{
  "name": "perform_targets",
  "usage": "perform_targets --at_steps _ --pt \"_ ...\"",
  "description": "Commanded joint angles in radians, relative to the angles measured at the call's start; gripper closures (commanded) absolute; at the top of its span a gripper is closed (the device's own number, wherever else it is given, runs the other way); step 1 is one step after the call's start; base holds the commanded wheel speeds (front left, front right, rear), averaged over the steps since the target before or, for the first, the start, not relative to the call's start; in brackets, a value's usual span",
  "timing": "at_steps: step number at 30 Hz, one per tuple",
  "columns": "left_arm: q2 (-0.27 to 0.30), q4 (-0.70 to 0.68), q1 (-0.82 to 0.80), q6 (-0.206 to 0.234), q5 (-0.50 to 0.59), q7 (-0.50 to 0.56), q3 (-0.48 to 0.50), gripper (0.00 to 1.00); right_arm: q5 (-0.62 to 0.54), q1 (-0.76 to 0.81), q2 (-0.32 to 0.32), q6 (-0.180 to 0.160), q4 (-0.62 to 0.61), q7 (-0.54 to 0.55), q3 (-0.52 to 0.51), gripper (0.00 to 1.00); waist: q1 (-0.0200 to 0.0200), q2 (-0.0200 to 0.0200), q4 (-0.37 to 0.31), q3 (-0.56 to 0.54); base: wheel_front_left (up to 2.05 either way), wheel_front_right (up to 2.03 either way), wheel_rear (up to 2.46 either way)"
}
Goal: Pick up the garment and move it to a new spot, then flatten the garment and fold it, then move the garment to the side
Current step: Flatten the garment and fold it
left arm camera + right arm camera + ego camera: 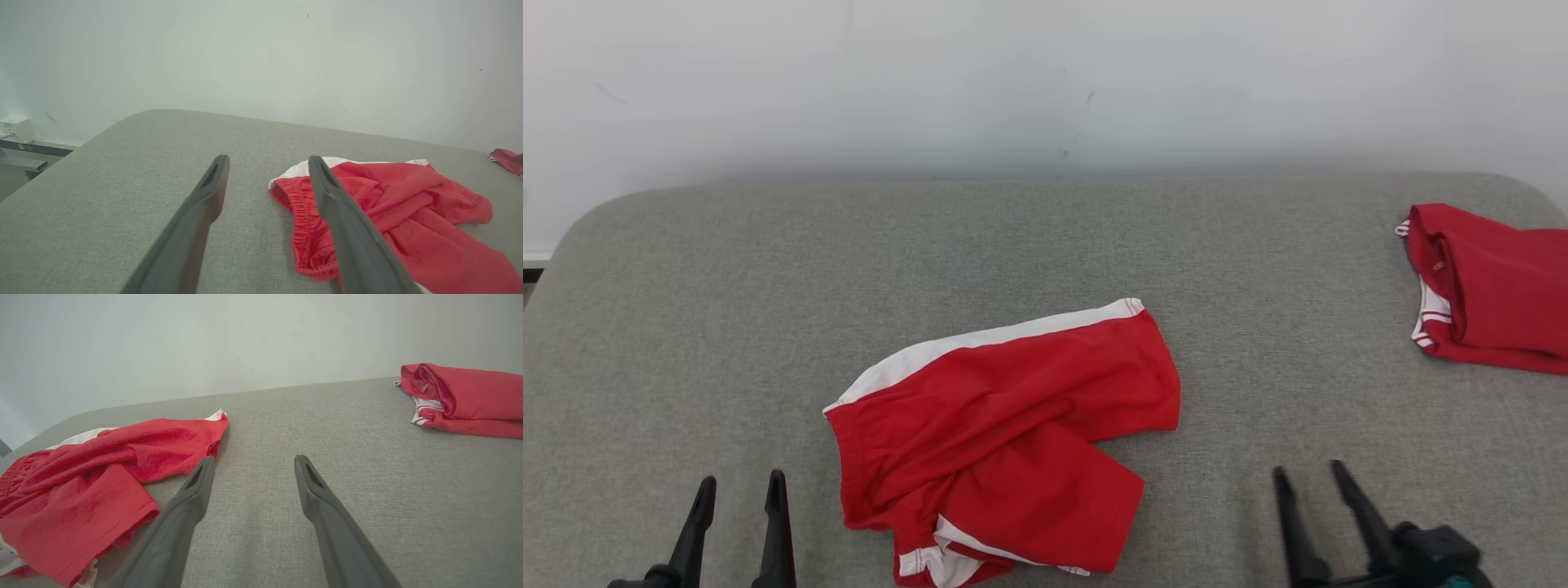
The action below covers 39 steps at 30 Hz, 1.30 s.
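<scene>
Left gripper point(743, 479) and right gripper point(1307, 468) are hovering released over the grey bench point(686, 286); crumpled red shorts point(1013, 408) are lying between them, a second folded red garment point(1494, 286) sitting far right.

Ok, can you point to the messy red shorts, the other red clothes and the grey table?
Messy red shorts point(1013, 408): head view, middle of the red cloth.
Other red clothes point(1494, 286): head view, the red top side, by the right edge.
Grey table point(727, 286): head view, a bare patch on the left.
</scene>
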Motion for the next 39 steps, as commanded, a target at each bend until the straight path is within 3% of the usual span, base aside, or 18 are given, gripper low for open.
perform_targets --at_steps 1,7,19,20,21,22,29,39 --pt "-0.003 -0.003 -0.013 -0.003 0.009 0.000 0.002 0.00 0.006 -0.016 0.004 0.000 0.007 0.000 0.020 0.00 0.0000 0.0000 0.009 0.006 0.00 0.00 0.00" --pt "-0.014 -0.003 -0.043 -0.009 0.024 0.000 -0.017 0.00 0.031 -0.087 0.028 0.000 0.105 0.004 0.194 0.00 0.0000 0.0000 0.045 0.031 0.00 0.00 0.00" --pt "-0.022 0.018 -0.077 -0.013 0.025 0.000 -0.035 0.00 0.132 -0.222 0.079 0.000 0.377 0.000 0.293 0.00 0.0000 0.0000 0.113 0.067 0.00 0.00 0.00" --pt "-0.022 0.020 -0.080 -0.013 0.025 0.000 -0.035 0.00 0.145 -0.231 0.081 0.000 0.393 0.000 0.300 0.27 0.0000 0.0000 0.115 0.067 0.00 0.00 0.00" --pt "-0.022 0.022 -0.082 -0.013 0.024 0.000 -0.036 0.00 0.156 -0.241 0.082 0.000 0.409 0.000 0.307 0.83 0.0000 0.0000 0.118 0.068 0.00 0.00 0.00" --pt "-0.023 0.025 -0.083 -0.013 0.024 0.000 -0.036 0.00 0.169 -0.249 0.083 0.000 0.419 0.000 0.314 1.00 0.0000 0.0000 0.120 0.068 0.00 0.00 0.00" --pt "-0.023 0.033 -0.080 -0.013 0.022 0.000 -0.043 0.00 0.183 -0.283 0.070 0.000 0.391 -0.001 0.250 1.00 0.0000 0.0000 0.113 0.066 0.00 0.00 0.00" --pt "-0.023 0.046 -0.067 -0.012 0.015 0.000 -0.055 0.00 0.126 -0.223 -0.083 0.000 0.223 -0.001 0.053 1.00 0.0000 0.0000 0.072 0.052 0.00 0.00 0.00"
